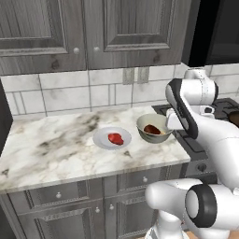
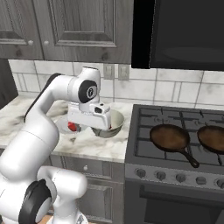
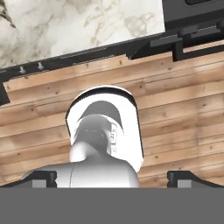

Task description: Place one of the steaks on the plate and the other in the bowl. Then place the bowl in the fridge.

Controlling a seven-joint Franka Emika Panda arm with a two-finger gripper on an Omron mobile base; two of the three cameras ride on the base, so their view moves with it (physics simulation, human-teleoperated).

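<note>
Red steak [image 1: 115, 138] on plate [image 1: 103, 140], darker steak [image 1: 151, 129] in bowl [image 1: 161, 136], side by side on marble counter [image 1: 56, 144]. Gripper [image 3: 112, 178] wide open, empty, facing wood floor [image 3: 183, 113].

Marble counter [image 1: 56, 144], white with grey-brown veining, atop dark wood-grain base cabinets. Plate [image 1: 103, 141] sits around middle of counter's depth, bright red steak [image 1: 115, 138] on it. Bowl [image 1: 148, 123] just right of plate, close to stove [image 2: 175, 151] edge, darker steak [image 1: 151, 129] inside. Two black frying pans [image 2: 169, 138] on stove burners.
</note>
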